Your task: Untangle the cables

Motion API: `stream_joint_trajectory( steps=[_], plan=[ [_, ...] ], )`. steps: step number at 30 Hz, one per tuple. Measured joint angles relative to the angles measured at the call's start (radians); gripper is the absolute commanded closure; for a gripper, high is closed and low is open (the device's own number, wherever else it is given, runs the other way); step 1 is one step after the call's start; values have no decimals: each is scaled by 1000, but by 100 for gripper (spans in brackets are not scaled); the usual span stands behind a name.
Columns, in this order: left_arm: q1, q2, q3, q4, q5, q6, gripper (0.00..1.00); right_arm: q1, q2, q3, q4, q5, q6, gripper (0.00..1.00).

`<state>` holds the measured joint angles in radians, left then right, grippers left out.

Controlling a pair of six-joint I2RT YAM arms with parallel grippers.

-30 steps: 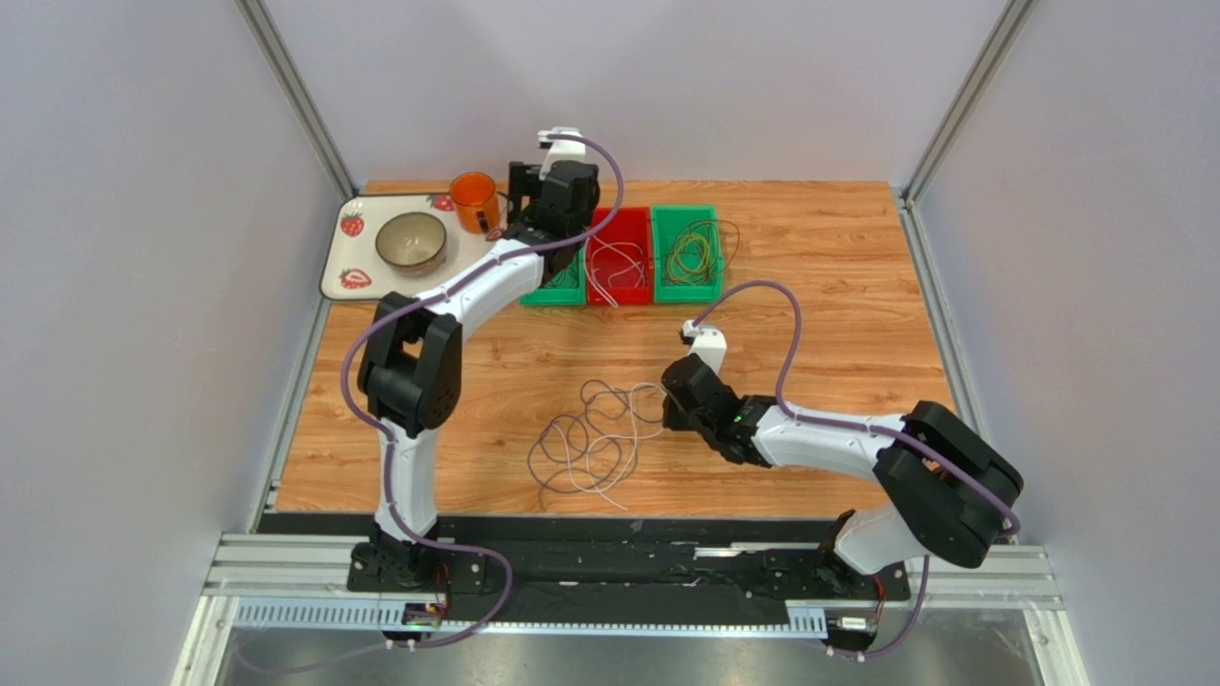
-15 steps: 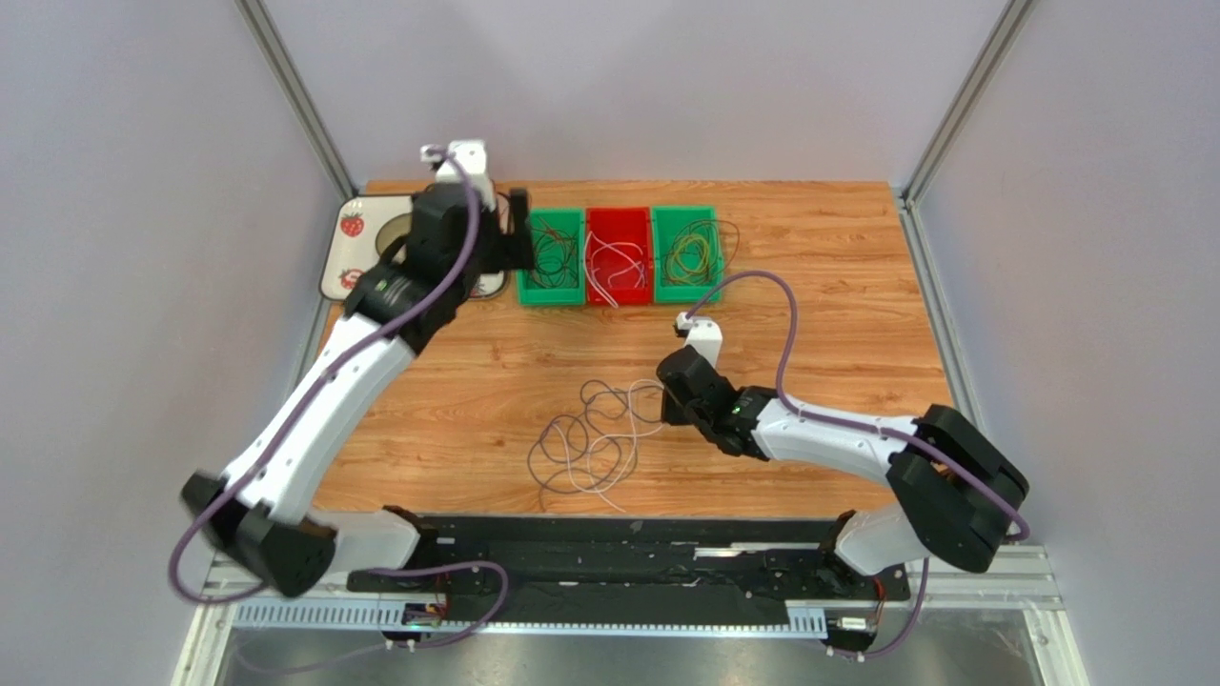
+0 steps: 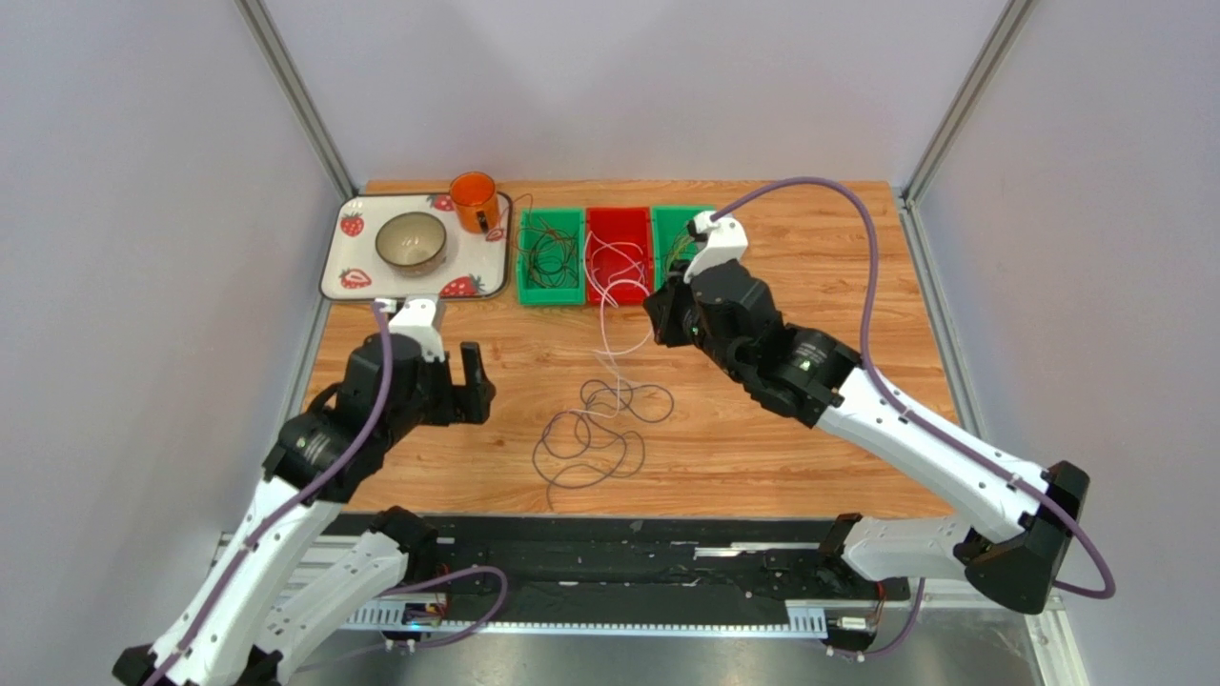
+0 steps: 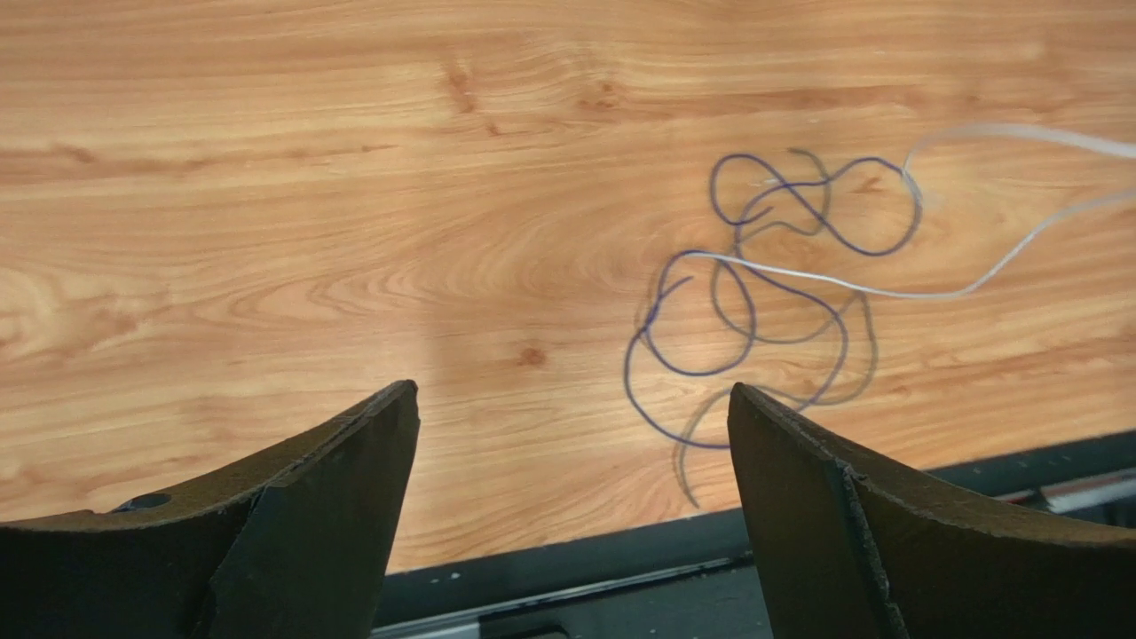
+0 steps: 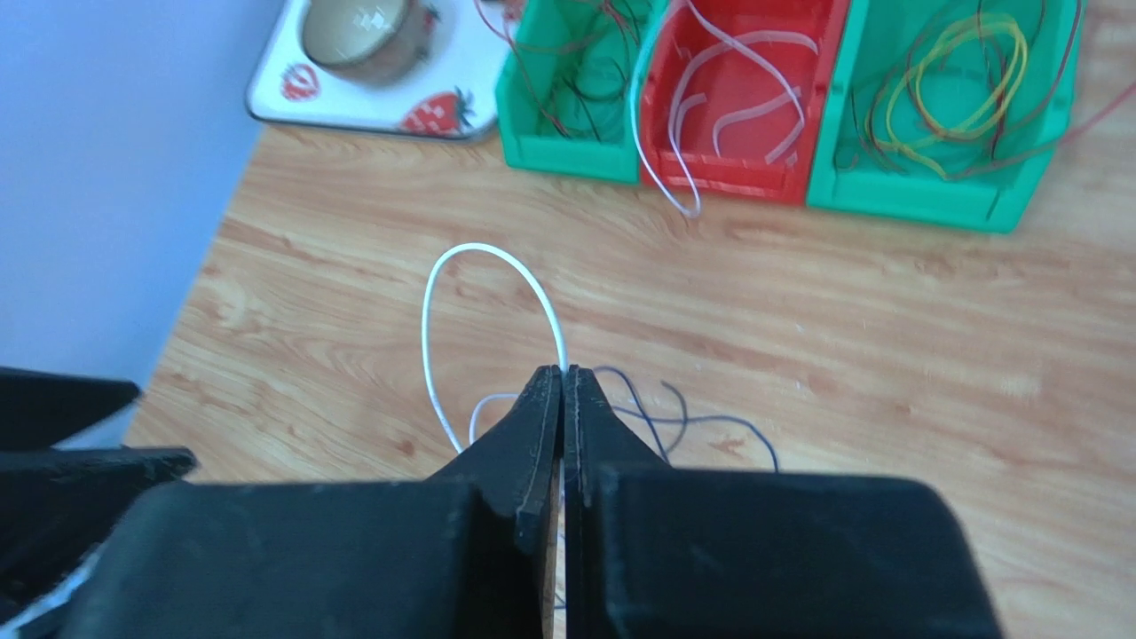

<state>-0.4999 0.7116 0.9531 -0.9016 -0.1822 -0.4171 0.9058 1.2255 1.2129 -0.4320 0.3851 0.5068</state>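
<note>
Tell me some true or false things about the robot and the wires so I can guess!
1. The right gripper pinches a white cable. True.
2. The left gripper holds a cable. False: it is open and holds nothing.
3. The bowl sits on the tray. True.
4. The red bin holds yellow cables. False: the ones in it are white.
</note>
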Motion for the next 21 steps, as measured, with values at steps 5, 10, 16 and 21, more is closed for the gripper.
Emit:
stream_joint_trajectory(
  steps=[5,10,16,21],
  plan=[
    [-1,-153,-46,-3,50,-27,7,2,-26,104,-16,0,-57,100],
    [-1,-174,-45,0,51,-34,9,2,-3,195,7,14,-144,100],
    [-1,-176,-45,-1,51,-47,9,-3,103,243,153,101,-310,100],
    [-1,-181,-45,-1,49,-50,9,-49,299,331,236,138,-419,100]
  ],
)
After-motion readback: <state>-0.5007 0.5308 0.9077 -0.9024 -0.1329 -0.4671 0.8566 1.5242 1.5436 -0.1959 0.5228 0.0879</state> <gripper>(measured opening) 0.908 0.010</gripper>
